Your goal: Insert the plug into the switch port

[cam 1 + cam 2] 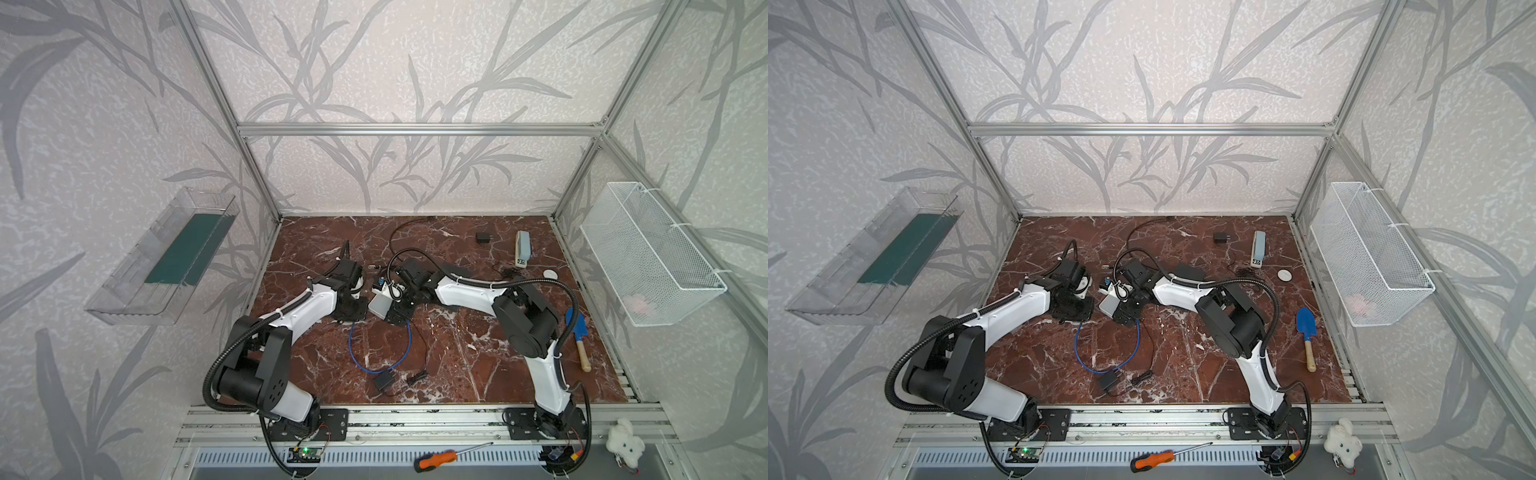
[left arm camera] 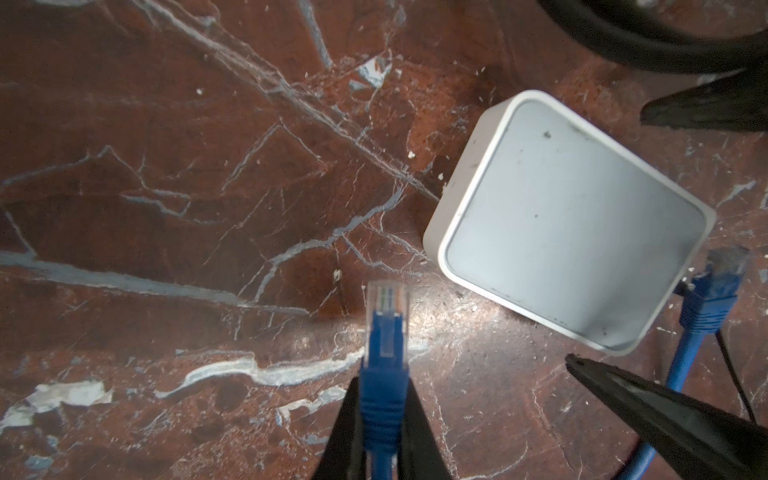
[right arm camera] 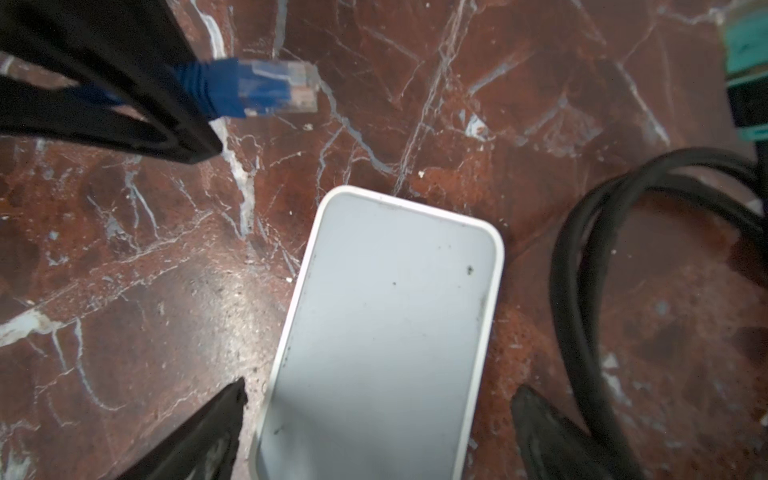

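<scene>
Left wrist view has the left pincer [image 2: 381,380] pinching the blue cable's connector [image 2: 386,316] just beside the white switch box [image 2: 569,224]; the right pincer [image 3: 380,390] stands spread astride that box. The plug, likely light on a limp thin black cord [image 2: 733,374], wants gripping by its stiff body; the cord runs toward the box's edge away from the left pincer, tip hidden.

Table [image 2: 166,208]: I see shiny stone-look, red-brown with white veins.
White box [image 3: 386,332]: smooth plastic, dull, a bit smudged.
Blue plug [image 2: 384,328]: I see a clear hard plastic tip, blue rubbery sleeve.
Frame [image 1: 415,129]: silver metal.
Basket [image 1: 648,257]: white wire mesh.
Trowel handle [image 1: 583,358]: bare wood.
</scene>
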Robot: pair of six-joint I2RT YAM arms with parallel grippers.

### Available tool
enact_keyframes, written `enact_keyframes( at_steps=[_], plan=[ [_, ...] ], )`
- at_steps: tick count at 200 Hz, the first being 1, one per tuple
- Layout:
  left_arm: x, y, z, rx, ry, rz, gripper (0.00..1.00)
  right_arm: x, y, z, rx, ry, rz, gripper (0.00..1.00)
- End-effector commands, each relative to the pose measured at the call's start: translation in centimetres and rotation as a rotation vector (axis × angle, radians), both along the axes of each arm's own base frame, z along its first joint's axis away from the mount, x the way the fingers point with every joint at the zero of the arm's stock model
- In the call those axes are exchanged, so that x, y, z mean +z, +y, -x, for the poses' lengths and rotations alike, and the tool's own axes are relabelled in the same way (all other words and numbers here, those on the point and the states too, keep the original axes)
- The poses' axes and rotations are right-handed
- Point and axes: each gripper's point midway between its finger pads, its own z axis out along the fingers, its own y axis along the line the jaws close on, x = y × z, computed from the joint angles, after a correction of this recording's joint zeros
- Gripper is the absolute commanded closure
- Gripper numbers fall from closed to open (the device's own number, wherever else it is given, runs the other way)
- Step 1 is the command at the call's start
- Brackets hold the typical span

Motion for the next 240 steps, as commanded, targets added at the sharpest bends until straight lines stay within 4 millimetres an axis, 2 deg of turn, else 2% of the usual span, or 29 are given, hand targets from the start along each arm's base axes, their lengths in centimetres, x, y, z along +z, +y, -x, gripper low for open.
enact_keyframes(
  at_steps=[1,15,47,72,117,168,206,240],
  plan=[
    [0.3,0.0,-0.9,0.014,-0.009,-0.003,0.92,0.4,-0.7,1.1,-0.018,0.041,0.023,0.01],
    [0.3,-0.2,-1.0,-0.002,-0.006,0.003,0.92,0.2,-0.8,1.1,-0.039,0.058,0.03,0.01],
    [0.0,-0.7,-0.6,-0.05,0.024,0.005,0.92,-2.3,-1.1,0.9,-0.083,0.085,0.079,0.01],
    [-0.3,-0.5,-0.3,-0.099,0.044,-0.028,0.92,-3.4,-1.3,-0.4,-0.148,0.069,0.102,0.06],
    [-0.8,-0.5,-1.5,-0.239,0.069,-0.099,0.92,-2.6,-1.1,-3.2,-0.19,0.083,0.034,0.12],
    [-2.6,-0.1,-3.2,-0.356,0.104,-0.174,0.92,-2.1,-1.5,-4.5,-0.165,0.125,-0.024,0.13],
    [-3.6,-1.6,-4.5,-0.388,0.082,-0.122,0.92,-1.9,-1.6,-4.5,-0.128,0.152,-0.03,0.13],
    [-4.0,-2.6,-4.5,-0.412,0.071,-0.067,0.92,-1.9,-1.6,-4.8,-0.125,0.175,-0.03,0.13]
  ],
)
